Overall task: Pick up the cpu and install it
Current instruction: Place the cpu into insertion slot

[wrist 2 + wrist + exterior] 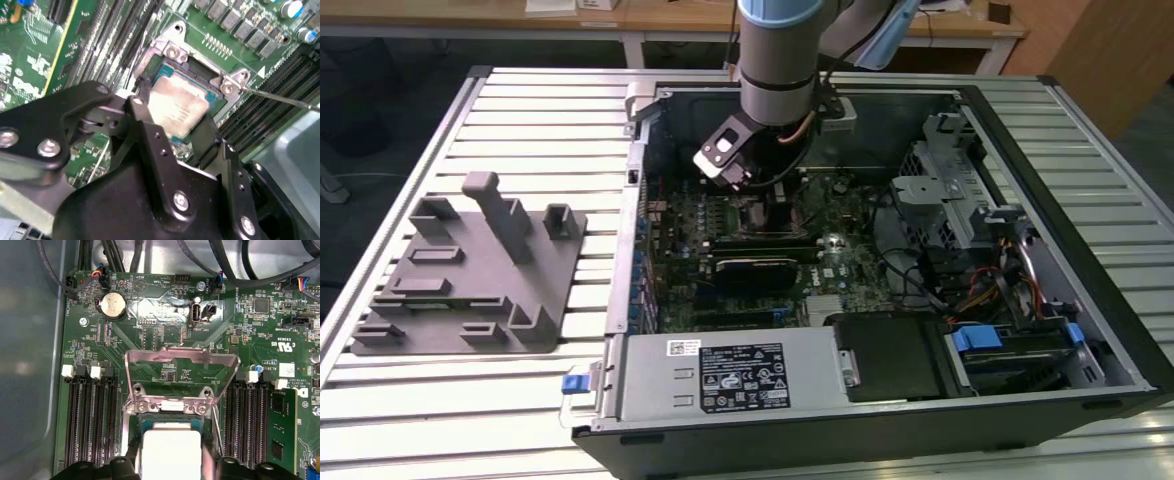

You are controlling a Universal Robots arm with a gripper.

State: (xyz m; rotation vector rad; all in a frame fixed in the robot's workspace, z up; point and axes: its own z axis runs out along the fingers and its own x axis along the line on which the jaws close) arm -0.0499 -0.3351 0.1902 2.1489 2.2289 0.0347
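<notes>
The cpu (176,106), a small square chip with a pale silver top, sits between my gripper's (175,117) two black fingers (142,111), right over the motherboard's open socket (169,54). The fingers stand on either side of the chip, but the gripper is part open and not shut on it. In the first wrist view the cpu (171,452) lies just within the socket frame, below the raised metal load plate (181,360). I cannot tell whether the chip rests in the socket or hangs just above it. In the exterior view the gripper (767,203) reaches down into the open computer case (1107,330).
A thin socket lever (280,97) sticks out beside the socket. Memory slots (92,420) flank it on both sides. A black heatsink block (754,267), power supply (720,375), drive cage (961,190) and cables crowd the case. A grey plastic tray (467,280) lies at the exterior view's left.
</notes>
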